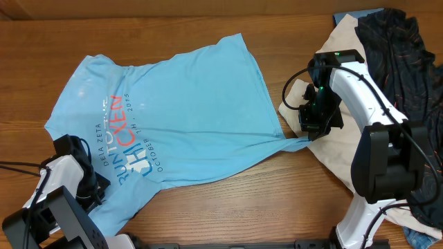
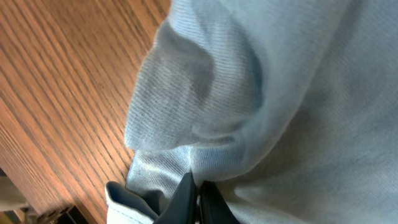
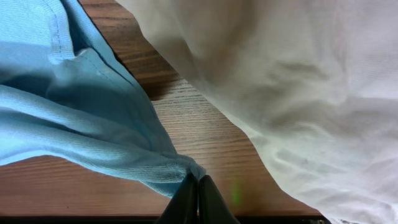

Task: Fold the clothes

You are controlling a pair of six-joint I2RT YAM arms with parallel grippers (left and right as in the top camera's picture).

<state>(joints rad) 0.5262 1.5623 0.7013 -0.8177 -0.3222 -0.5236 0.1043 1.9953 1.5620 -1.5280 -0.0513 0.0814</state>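
The light blue T-shirt (image 1: pixel 176 104) with white and coral-red lettering lies spread on the wooden table, stretched between both arms. My left gripper (image 1: pixel 88 188) is shut on its fabric at the front left; the left wrist view shows the jaws (image 2: pixel 198 193) pinching a fold of the shirt (image 2: pixel 280 93). My right gripper (image 1: pixel 309 137) is shut on a bunched corner of the shirt at the right, pulled into a point; the right wrist view shows the jaws (image 3: pixel 198 186) clamped on the blue cloth (image 3: pixel 74 118).
A cream garment (image 1: pixel 346 166) lies under and beside the right arm, also in the right wrist view (image 3: pixel 298 81). A black garment (image 1: pixel 401 48) is heaped at the back right. Bare wood table (image 1: pixel 208 214) runs along the front.
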